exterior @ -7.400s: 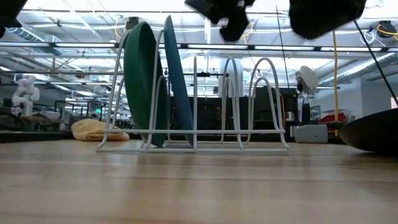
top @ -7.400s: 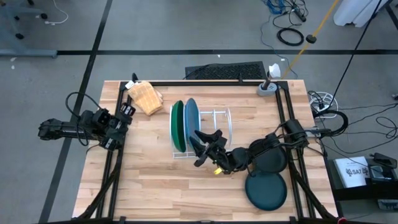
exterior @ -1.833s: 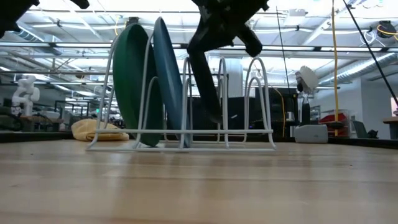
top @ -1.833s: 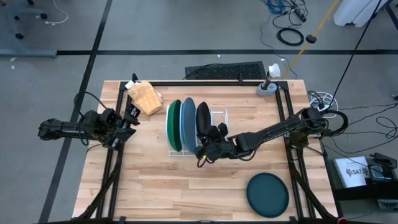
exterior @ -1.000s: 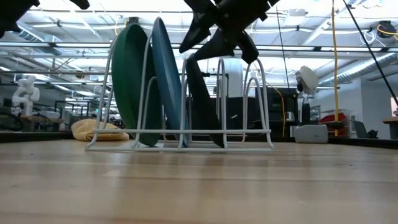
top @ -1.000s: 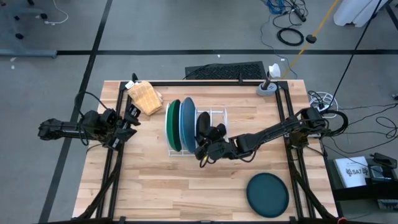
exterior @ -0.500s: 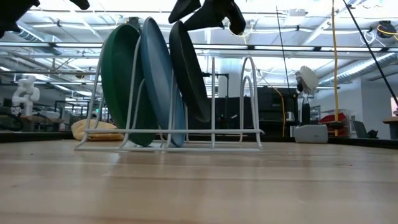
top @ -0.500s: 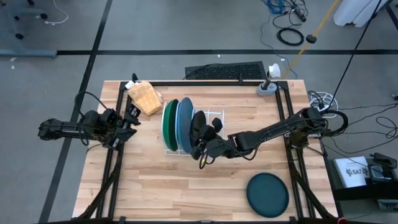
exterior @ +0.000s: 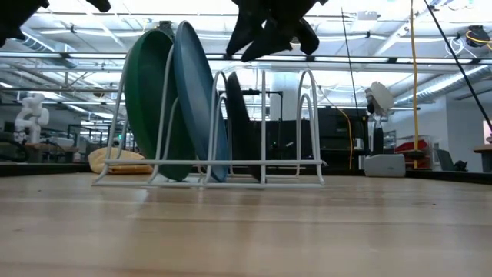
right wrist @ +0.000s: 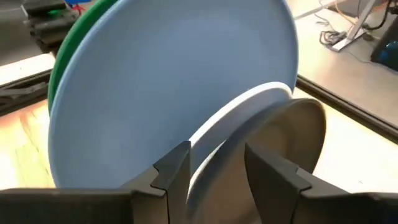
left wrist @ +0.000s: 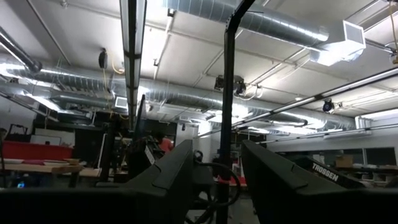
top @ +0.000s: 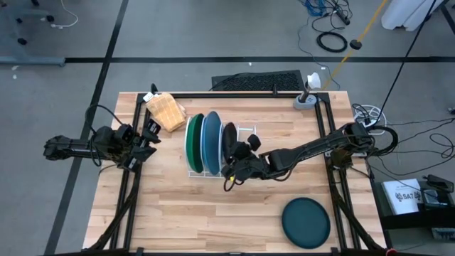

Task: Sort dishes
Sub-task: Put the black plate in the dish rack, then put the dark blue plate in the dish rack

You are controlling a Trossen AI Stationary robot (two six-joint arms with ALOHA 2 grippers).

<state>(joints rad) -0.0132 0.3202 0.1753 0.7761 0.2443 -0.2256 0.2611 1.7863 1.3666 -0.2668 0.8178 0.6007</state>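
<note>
The white wire rack (top: 247, 132) holds three upright plates, their lower rims in its slots: the large green one (top: 192, 142), the large light-blue one (top: 210, 141) and the smaller black one (exterior: 240, 131). The dark-teal plate (top: 306, 222) lies flat near the table's near right corner. My right gripper (exterior: 265, 42) is open, just above the black plate's top rim. In its wrist view (right wrist: 217, 168) the light-blue plate (right wrist: 168, 81) fills the picture. My left gripper (top: 151, 134) waits open at the table's left edge, pointing up at the ceiling (left wrist: 217, 168).
A tan folded cloth (top: 166, 110) lies at the far left corner, behind the rack. A grey round base with a post (top: 307, 99) stands at the far right corner. Bare wood stretches along the near half of the table, left of the teal plate.
The rack with its plates has slid a little toward the table's left edge. Half a second ago the black plate stood high, leaning against the light-blue plate under my right gripper. It has now dropped lower into its slot and stands nearly upright, with my right gripper above it.
</note>
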